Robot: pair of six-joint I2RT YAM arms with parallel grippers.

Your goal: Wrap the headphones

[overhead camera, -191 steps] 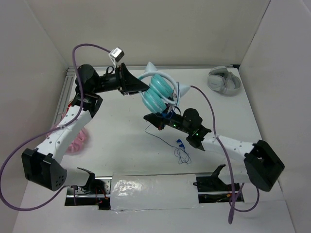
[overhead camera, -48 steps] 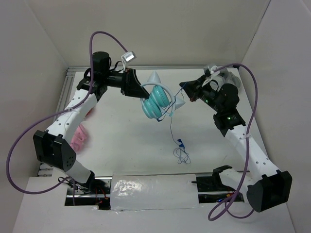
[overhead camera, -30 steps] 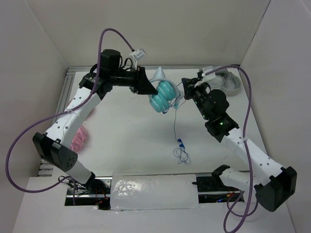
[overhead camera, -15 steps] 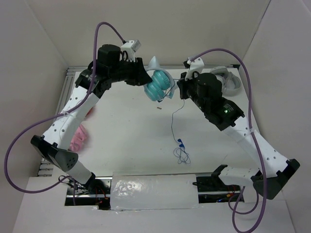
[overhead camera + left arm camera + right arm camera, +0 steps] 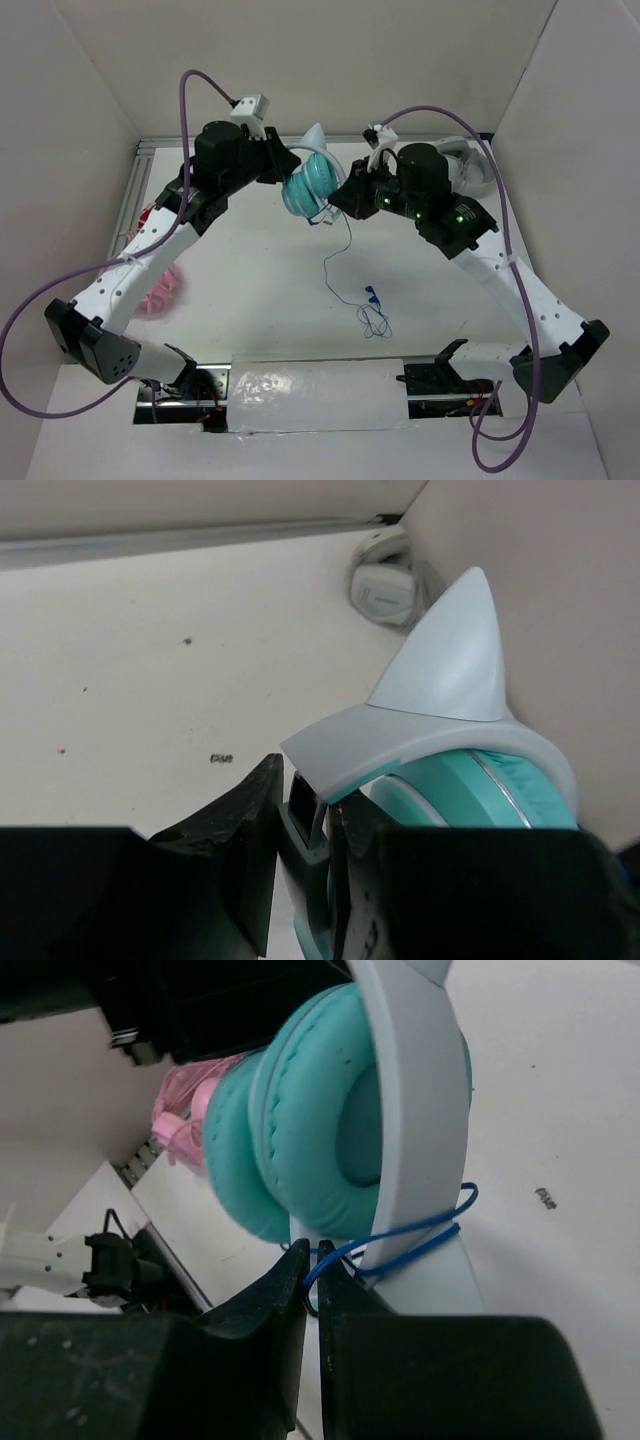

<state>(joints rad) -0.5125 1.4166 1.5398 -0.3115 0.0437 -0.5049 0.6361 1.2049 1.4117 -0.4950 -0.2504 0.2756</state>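
The teal headphones (image 5: pixel 305 188) with a white cat-ear headband (image 5: pixel 450 670) hang in the air above the back of the table. My left gripper (image 5: pixel 290 168) holds them from the left, shut on the headband's slider (image 5: pixel 310 820). In the right wrist view the teal ear cushions (image 5: pixel 310 1130) sit stacked, and the thin blue cable (image 5: pixel 420 1235) loops twice round the headband (image 5: pixel 420 1110). My right gripper (image 5: pixel 313 1255) is just right of the cups, shut on that cable. The rest of the cable (image 5: pixel 340 260) hangs down to a small coil (image 5: pixel 375 320) on the table.
Grey-white headphones (image 5: pixel 470 165) lie at the back right, partly behind my right arm, and show in the left wrist view as grey-white headphones (image 5: pixel 385 580). Pink headphones (image 5: pixel 160 290) lie at the left edge. White walls close in the back and both sides.
The headphones have shifted left and slightly lower with my left gripper. My right gripper has moved up to the right of the cups, and the hanging cable now bows out to the left.
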